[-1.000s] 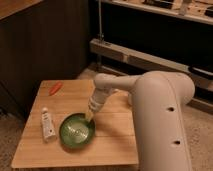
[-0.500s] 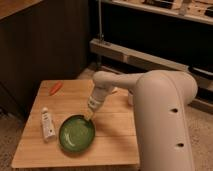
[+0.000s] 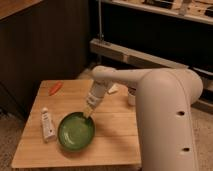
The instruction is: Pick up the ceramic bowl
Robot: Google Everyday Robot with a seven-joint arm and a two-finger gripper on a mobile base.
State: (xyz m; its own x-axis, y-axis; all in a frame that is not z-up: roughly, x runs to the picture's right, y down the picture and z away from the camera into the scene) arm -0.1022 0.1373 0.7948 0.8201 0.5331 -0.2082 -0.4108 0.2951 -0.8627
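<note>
The ceramic bowl (image 3: 76, 132), round, glossy green with a darker rim, is at the front left of the wooden table (image 3: 117, 137). It looks tipped slightly toward the camera. My gripper (image 3: 89, 113) reaches down from the white arm (image 3: 165, 110) and is at the bowl's far right rim, closed on that rim. The fingertips are thin and partly merge with the rim.
A white tube (image 3: 47, 124) lies just left of the bowl. An orange-red item (image 3: 55, 88) lies at the table's back left. A small white cup (image 3: 131, 96) is partly hidden behind the arm. A dark cabinet and a metal shelf rack (image 3: 150, 57) stand behind the table.
The bowl looks larger and more tilted than one second ago, as if its rim has risen a little with the gripper. The arm has moved up a few centimetres.
</note>
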